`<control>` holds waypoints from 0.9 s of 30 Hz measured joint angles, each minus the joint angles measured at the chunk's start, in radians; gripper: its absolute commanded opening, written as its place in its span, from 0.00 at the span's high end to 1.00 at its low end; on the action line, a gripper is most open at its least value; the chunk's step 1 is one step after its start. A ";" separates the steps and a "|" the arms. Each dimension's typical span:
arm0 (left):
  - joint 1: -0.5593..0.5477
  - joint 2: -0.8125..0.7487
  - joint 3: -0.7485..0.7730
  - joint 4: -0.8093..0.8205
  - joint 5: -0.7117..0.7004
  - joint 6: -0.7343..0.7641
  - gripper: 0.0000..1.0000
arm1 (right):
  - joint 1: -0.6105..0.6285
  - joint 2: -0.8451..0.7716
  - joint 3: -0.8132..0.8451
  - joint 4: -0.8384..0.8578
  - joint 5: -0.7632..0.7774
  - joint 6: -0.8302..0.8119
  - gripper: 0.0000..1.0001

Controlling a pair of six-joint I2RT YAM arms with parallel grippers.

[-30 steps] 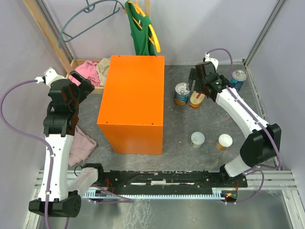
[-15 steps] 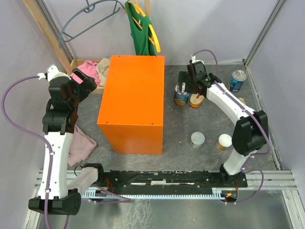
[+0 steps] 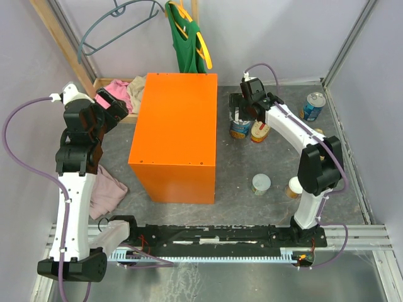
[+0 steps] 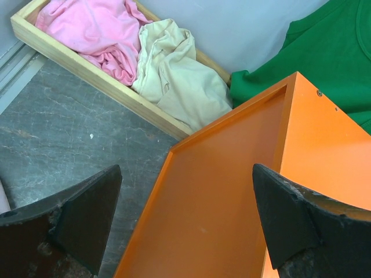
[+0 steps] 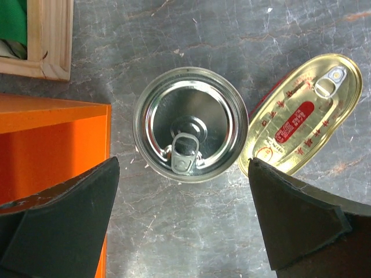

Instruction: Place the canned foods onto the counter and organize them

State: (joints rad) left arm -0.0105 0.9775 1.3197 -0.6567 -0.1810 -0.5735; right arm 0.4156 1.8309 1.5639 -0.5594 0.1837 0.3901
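The right gripper (image 5: 182,165) is hanging with its fingers spread wide, gripping nothing, over a tall round can (image 5: 190,133). In the wrist view the can is standing between the two dark fingers, and whether they are touching it cannot be told. The can's top is showing bare silver metal with concentric ribs and a pull tab, and the print on its blue label is too small to read. Just beside it at 3 o'clock, an oval tin (image 5: 304,113) is lying flat on the grey mottled table (image 5: 232,35). Its gold lid is bearing a red panel and red characters that are not legible, with a ring pull at its 1 o'clock end. Both tins are sitting at the 2 o'clock side of the counter (image 3: 176,135), a plain, smooth orange box with a flat top. A second blue can (image 3: 313,106) is standing toward the table's 2 o'clock corner. Two small white-lidded cans (image 3: 261,184) are standing at 4 o'clock of the counter, one partly behind the arm. The left gripper (image 3: 107,110) is likewise holding its fingers apart and empty beside the counter's 10 o'clock corner, near a wooden tray (image 4: 87,75) of crumpled pink and cream cloth.
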 measured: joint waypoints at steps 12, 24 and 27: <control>0.000 0.005 0.008 0.001 0.000 0.002 0.01 | 0.000 0.086 0.089 -0.044 0.020 -0.049 0.00; 0.000 0.013 0.016 0.000 -0.001 0.003 0.01 | 0.002 0.131 0.129 -0.069 0.035 -0.060 0.00; 0.000 0.013 0.018 0.000 -0.001 0.008 0.01 | 0.002 0.134 0.129 -0.070 0.035 -0.061 0.00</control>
State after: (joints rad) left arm -0.0105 0.9909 1.3380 -0.6563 -0.1818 -0.5659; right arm 0.4171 1.9652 1.6932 -0.6296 0.2188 0.3286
